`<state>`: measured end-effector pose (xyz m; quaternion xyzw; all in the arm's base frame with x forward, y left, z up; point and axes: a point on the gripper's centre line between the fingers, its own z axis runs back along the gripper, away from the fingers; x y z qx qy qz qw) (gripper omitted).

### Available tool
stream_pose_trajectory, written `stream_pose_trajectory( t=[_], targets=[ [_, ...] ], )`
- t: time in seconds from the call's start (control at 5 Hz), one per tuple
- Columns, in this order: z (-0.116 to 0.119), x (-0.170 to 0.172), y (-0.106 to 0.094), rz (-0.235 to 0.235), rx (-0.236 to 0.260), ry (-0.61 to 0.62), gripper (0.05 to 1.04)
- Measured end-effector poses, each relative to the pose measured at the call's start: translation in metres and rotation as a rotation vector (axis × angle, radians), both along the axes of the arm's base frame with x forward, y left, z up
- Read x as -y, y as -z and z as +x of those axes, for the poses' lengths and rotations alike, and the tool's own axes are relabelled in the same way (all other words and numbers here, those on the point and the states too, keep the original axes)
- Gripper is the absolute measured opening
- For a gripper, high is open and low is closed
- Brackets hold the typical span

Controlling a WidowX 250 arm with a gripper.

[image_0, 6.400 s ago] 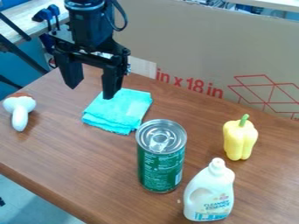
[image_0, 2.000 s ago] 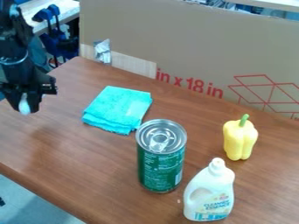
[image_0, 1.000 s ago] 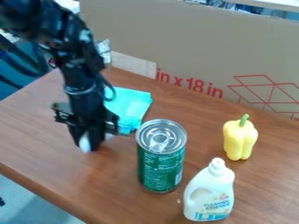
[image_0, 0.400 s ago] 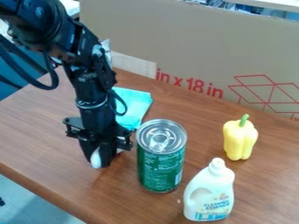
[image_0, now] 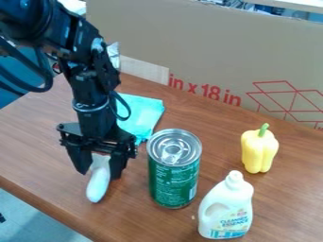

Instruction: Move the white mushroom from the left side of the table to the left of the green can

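Observation:
The gripper [image_0: 99, 175] is low over the table, left of the green can [image_0: 174, 175]. Its fingers stand apart on either side of a white mushroom-shaped toy [image_0: 97, 185]. The toy's rounded stem points toward the table's front edge, while its upper end is hidden beneath the gripper. Behind the arm is a folded turquoise cloth [image_0: 142, 113], partly covered by it.
A white cleanser bottle [image_0: 227, 208] stands at the front right, just in front of the can. Farther right is a yellow pepper [image_0: 259, 150] with a green stem. A cardboard panel [image_0: 208, 52] runs along the table's back edge.
The gripper took hold of the toy at the far left and carried it right, toward the can. Since the last earlier frame, its fingers have parted and it has shifted slightly left.

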<state>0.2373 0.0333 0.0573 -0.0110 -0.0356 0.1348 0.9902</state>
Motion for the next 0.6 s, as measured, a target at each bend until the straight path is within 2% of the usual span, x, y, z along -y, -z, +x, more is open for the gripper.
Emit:
stream_pose_trajectory(
  t=[0.2,0.4,0.6],
  targets=[
    [0.005,0.004,-0.018,0.01,0.033,0.034,1.009],
    [0.008,0.014,-0.041,0.029,0.066,0.074,1.005],
    [0.033,0.048,-0.078,0.01,0.12,0.231,1.005]
  ],
)
